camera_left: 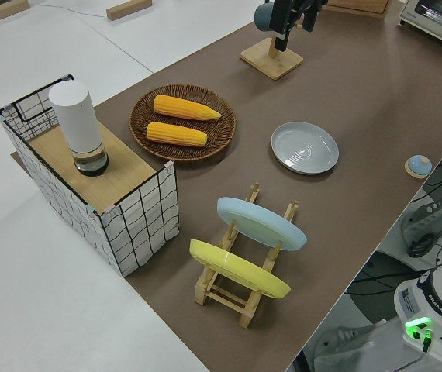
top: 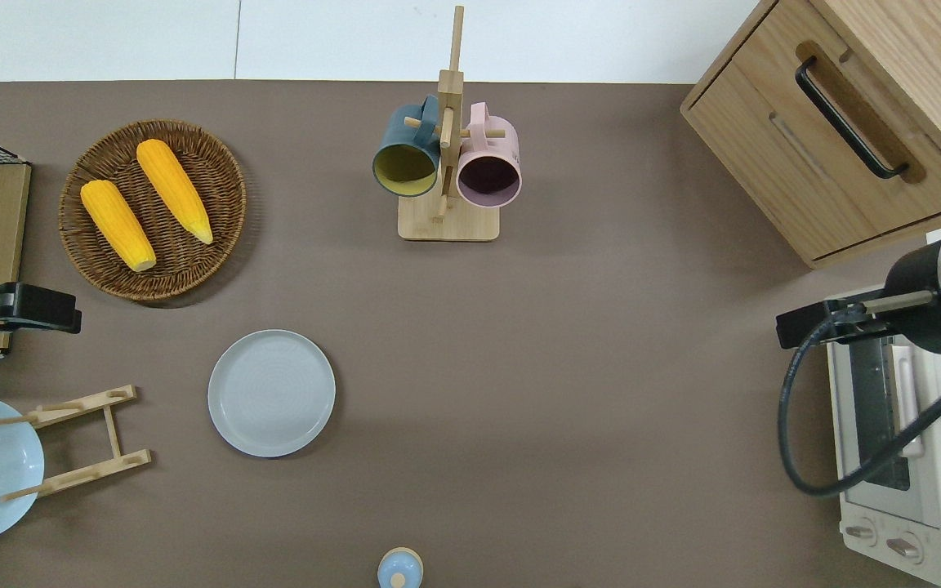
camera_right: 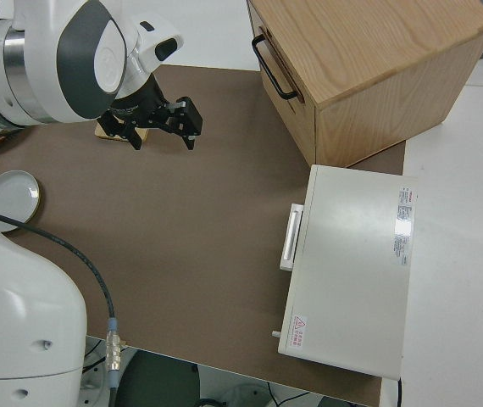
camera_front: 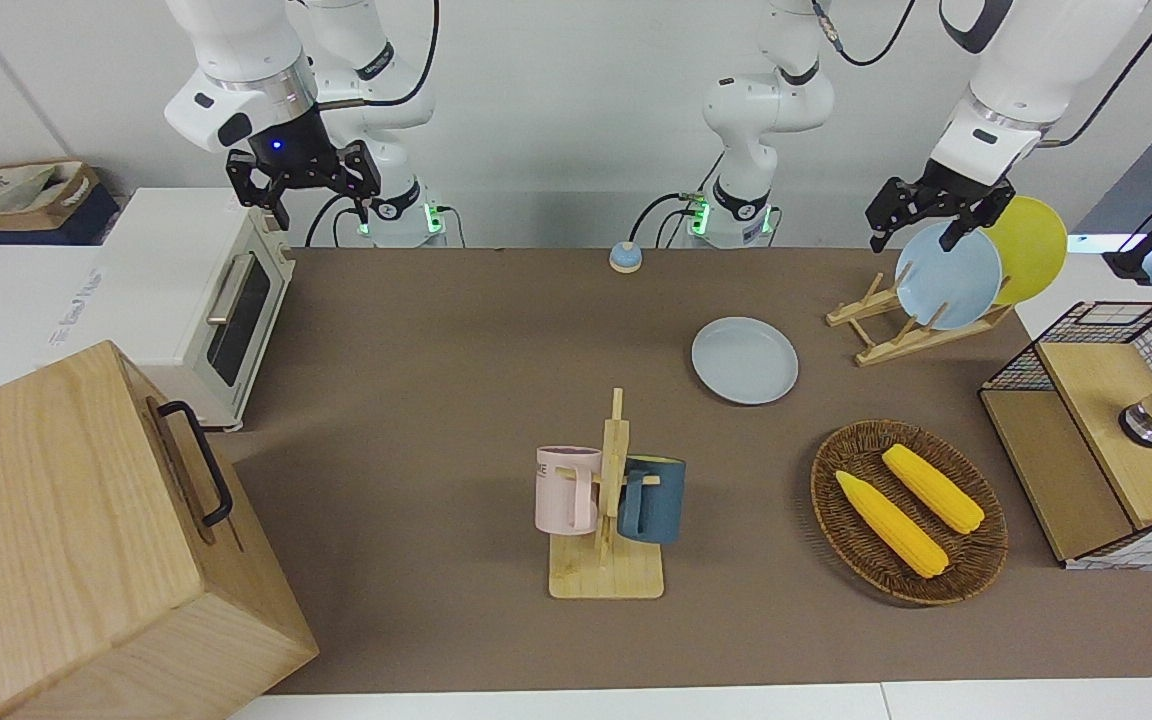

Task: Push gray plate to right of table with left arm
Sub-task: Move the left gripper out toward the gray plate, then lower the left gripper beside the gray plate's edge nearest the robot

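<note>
Front view: the left hand (camera_front: pixel 926 215) hangs in the air with its fingers spread and nothing between them, up at the left arm's end of the surface (camera_front: pixel 456 340), close by the light-blue plate (camera_front: pixel 948 275) in the wooden rack (camera_front: pixel 896 325). The gray plate (camera_front: pixel 744 360) lies flat, off toward the middle of the surface from that hand. The right hand (camera_front: pixel 304 185) is parked, fingers apart

Overhead view: the left hand (top: pixel 25 308) sits at the left arm's edge of the surface; the gray plate (top: pixel 271 393) lies toward the right arm's end from it and somewhat nearer the robots' edge, so I judge the hand must come down at the plate's rim on the left arm's side to shove it across

Left side view: the gray plate (camera_left: pixel 305 147) rests between the corn basket (camera_left: pixel 182 122) and the small bell (camera_left: pixel 418 165), untouched
</note>
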